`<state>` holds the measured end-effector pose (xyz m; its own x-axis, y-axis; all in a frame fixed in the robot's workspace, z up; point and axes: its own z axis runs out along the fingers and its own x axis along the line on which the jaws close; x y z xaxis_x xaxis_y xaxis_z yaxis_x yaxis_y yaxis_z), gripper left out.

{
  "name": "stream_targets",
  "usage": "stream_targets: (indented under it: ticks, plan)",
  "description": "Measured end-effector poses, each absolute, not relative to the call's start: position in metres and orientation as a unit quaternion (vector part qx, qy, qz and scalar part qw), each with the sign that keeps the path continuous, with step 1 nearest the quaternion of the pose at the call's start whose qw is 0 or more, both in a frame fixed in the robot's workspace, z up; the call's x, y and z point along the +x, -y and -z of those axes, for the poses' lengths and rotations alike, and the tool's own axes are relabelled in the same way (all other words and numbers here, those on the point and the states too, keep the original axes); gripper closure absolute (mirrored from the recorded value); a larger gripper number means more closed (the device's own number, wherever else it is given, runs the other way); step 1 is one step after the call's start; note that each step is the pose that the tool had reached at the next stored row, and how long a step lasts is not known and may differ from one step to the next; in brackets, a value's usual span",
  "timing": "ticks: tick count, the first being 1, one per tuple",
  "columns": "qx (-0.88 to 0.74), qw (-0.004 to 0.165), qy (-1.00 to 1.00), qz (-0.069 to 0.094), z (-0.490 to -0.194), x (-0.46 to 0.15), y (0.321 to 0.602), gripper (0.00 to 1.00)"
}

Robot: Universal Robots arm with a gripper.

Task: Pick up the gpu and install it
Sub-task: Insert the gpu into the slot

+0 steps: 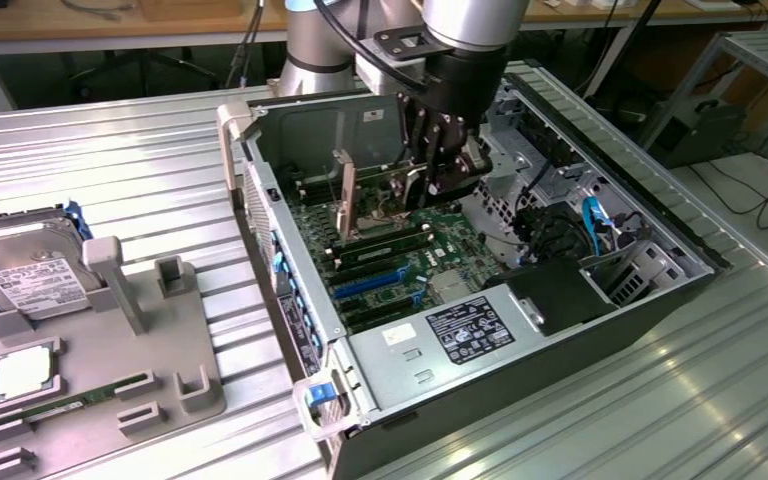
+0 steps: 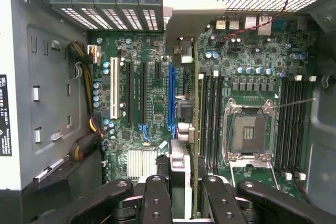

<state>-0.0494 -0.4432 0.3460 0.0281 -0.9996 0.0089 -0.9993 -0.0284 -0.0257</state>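
The gpu (image 1: 347, 195) stands upright on edge inside the open computer case (image 1: 257, 190), its brownish edge facing the exterior view's left. My gripper (image 1: 435, 192) reaches down into the case and is shut on the card's end. In the wrist view the gpu (image 2: 195, 108) shows edge-on as a thin line between my black fingers (image 2: 157, 198), with the gripper (image 2: 185, 184) closed around it. It lies over the motherboard (image 2: 152, 108), between the blue slot (image 2: 171, 98) and the memory slots (image 2: 210, 114). Whether it is seated in a slot I cannot tell.
On the ribbed metal table at the exterior view's left, a grey fixture (image 1: 117, 330) holds a silver hard drive (image 1: 24, 275) and a green memory stick (image 1: 57, 408). Inside the case are the labelled power supply (image 1: 471, 330), a blue cable (image 1: 595, 225) and the bare CPU socket (image 2: 251, 132).
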Motion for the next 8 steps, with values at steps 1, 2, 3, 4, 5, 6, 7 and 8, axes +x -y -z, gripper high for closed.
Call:
stream_targets:
  ticks: [1, 2, 3, 4, 5, 6, 7, 8]
  plan:
    - [-0.717, 0.006, -0.697, 0.012, -0.345, -0.049, 0.443, 0.72]
    - [-0.717, 0.006, -0.697, 0.012, -0.343, -0.05, 0.443, 0.72]
    - [-0.716, 0.007, -0.697, 0.013, -0.342, -0.051, 0.443, 0.72]
    - [-0.716, 0.007, -0.698, 0.013, -0.34, -0.052, 0.443, 0.72]
    - [-0.716, 0.007, -0.698, 0.013, -0.337, -0.053, 0.443, 0.72]
    - [-0.715, 0.007, -0.699, 0.013, -0.336, -0.054, 0.443, 0.72]
    - [-0.714, 0.007, -0.7, 0.013, -0.334, -0.054, 0.443, 0.72]
    - [-0.714, 0.005, -0.7, 0.011, -0.333, -0.054, 0.443, 0.72]
